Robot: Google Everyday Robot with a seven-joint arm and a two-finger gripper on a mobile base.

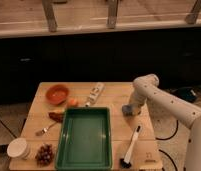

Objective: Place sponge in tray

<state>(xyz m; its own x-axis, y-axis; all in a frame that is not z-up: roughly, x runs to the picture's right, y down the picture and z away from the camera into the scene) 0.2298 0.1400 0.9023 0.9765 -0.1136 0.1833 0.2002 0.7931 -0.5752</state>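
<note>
arm (166, 102): white, elbow raised and bent | gripper (129, 109): right of centre, low, apparently pointing down

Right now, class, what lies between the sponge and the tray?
Only bare table, in the camera view. The gripper sits at the sponge, right of the tray.
</note>
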